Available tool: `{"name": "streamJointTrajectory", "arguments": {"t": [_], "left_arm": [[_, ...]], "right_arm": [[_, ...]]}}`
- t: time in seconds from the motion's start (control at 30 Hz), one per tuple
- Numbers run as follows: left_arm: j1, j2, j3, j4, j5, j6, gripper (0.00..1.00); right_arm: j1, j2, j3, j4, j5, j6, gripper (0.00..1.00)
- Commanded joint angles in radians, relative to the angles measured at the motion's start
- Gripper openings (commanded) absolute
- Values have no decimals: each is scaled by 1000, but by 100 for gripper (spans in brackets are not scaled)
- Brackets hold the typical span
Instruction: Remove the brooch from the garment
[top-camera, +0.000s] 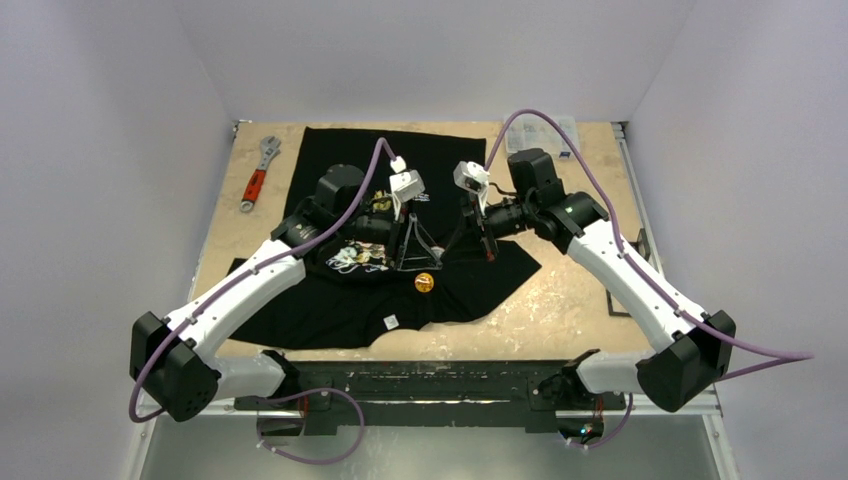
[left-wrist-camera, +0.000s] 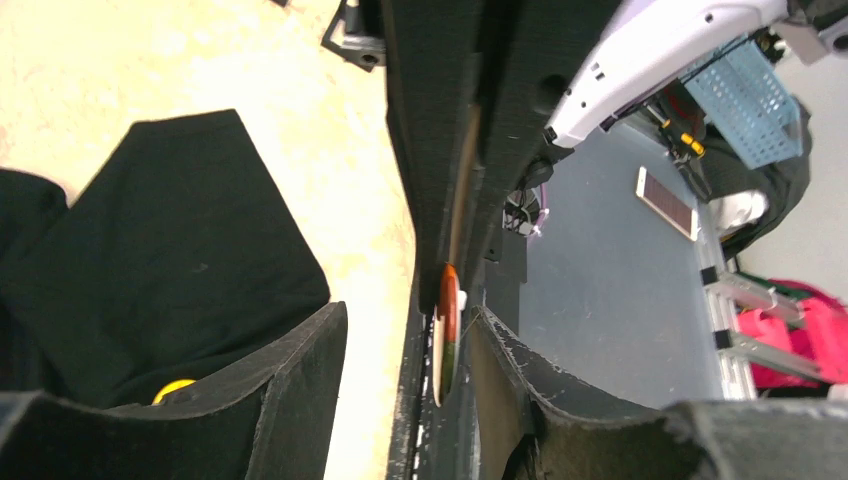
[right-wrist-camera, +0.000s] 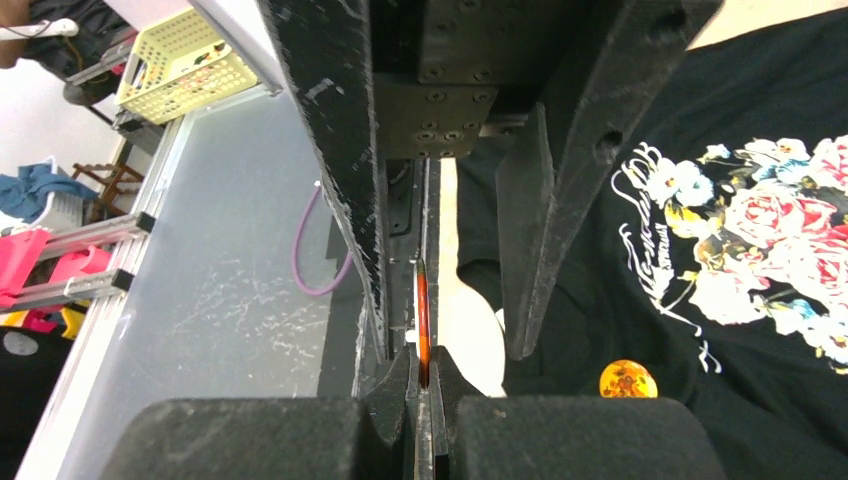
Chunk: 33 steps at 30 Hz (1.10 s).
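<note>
Nearest of all, past the table edge on the near side of the T-shirt (top-camera: 330, 310), a grey floor panel (right-wrist-camera: 230, 280) runs beneath the arm bases. The wrist views catch room clutter out there: a yellow basket (right-wrist-camera: 185, 62), a blue basket (left-wrist-camera: 745, 100), a phone (left-wrist-camera: 667, 203) lying flat, metal ladder rails (left-wrist-camera: 750, 300). Onto the tan table (top-camera: 560, 300) now, and the black shirt lies spread out, its small white neck label (top-camera: 391, 321) at its near edge. Just beyond the label sits the brooch (top-camera: 424, 283), a round amber piece on the black cloth, apart from both claws. Above it the two claws face each other: the left gripper (top-camera: 418, 255) has its fingers spread, while the right gripper (top-camera: 472, 240) is pressed together on a thin orange-red disc (left-wrist-camera: 447, 330) seen edge-on, and what that disc is I cannot tell. The rose print (right-wrist-camera: 770, 240) and white lettering (right-wrist-camera: 650, 260) lie under the left arm. Off the shirt's far left corner rests a red-handled wrench (top-camera: 258, 175), off its far right corner a clear plastic compartment box, and plain white walls (top-camera: 420, 50) close in behind
</note>
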Motion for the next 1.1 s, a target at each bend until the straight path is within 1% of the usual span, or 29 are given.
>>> {"name": "streamJointTrajectory", "arguments": {"t": [0.0,0.2,0.37,0.43,0.47,0.5,0.53,0.57,0.6,0.67,0.73,0.87,0.97,1.07], "left_arm": [[8,-76,13,-24,39,147,46],[36,-91,6,-31,55,150,37],[35,-70,10,-38,22,148,20],[36,-61,18,-46,17,148,16],[35,-55,22,-49,21,146,12],[37,-50,27,-48,27,134,4],[40,-44,28,-40,34,105,0],[53,-40,14,1,53,52,0],[73,-36,-9,78,77,-29,0],[113,-32,-69,273,103,-215,0],[137,-29,-112,405,111,-333,0],[143,-28,-133,488,113,-391,0],[148,-23,-146,537,116,-424,0],[148,-23,-152,557,114,-433,0]], "right_arm": [[11,-24,37,10,-64,-14,0],[11,0,53,-34,-72,-48,0],[12,7,57,-36,-78,-49,0],[10,9,59,-30,-79,-40,0],[11,10,59,-25,-78,-35,0],[11,11,59,-19,-70,-20,0],[10,11,58,-12,-60,-6,1],[6,11,56,-5,-52,9,7],[1,11,54,-1,-47,18,13],[-15,11,46,5,-46,39,25],[-30,8,38,11,-49,50,31],[-61,3,20,80,-55,121,31],[-104,0,-11,178,-83,249,32],[-114,-2,-33,267,-104,348,32]]}}
